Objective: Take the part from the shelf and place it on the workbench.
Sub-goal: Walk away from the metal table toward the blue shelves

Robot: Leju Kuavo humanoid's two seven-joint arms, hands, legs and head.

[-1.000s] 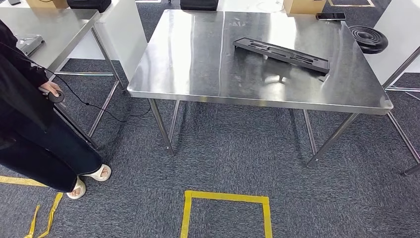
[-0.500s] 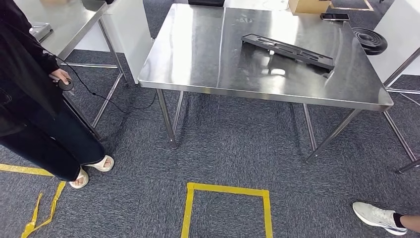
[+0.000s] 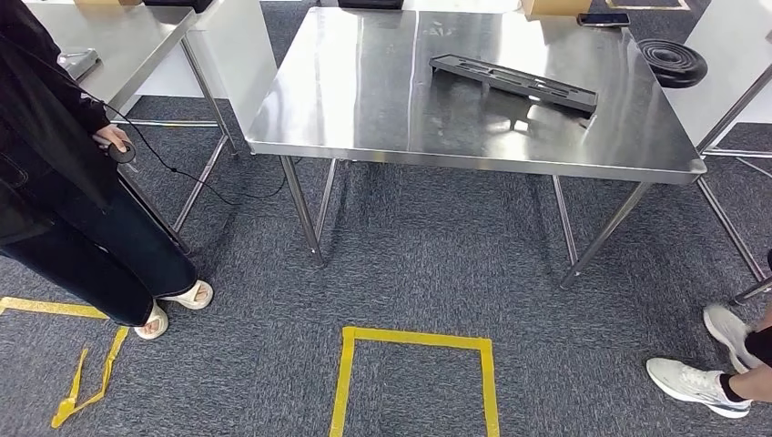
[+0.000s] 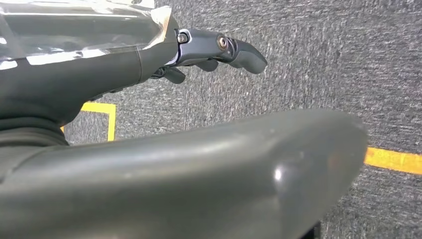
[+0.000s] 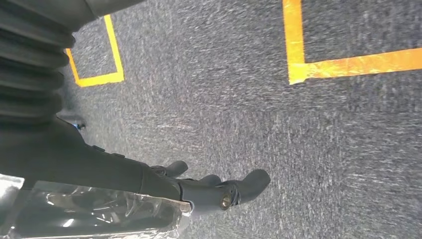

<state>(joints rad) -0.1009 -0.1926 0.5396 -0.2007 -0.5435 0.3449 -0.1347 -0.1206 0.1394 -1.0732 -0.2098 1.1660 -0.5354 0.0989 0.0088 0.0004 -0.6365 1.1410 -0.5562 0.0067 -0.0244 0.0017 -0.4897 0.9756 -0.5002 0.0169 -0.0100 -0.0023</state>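
Long black slotted part (image 3: 512,83), steel workbench (image 3: 364,100)

Glossy, smooth steel workbench (image 3: 364,100) mirroring the matt black plastic part (image 3: 512,82) at its 2 o'clock. Rough grey carpet (image 3: 428,264) below, striped with smooth yellow tape (image 3: 414,341). Semi-gloss dark plastic left hand (image 4: 219,47).

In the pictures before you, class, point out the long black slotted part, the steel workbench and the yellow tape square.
long black slotted part (image 3: 512,82), head view, middle of its top face
steel workbench (image 3: 346,100), head view, bare tabletop
yellow tape square (image 3: 414,340), head view, far strip
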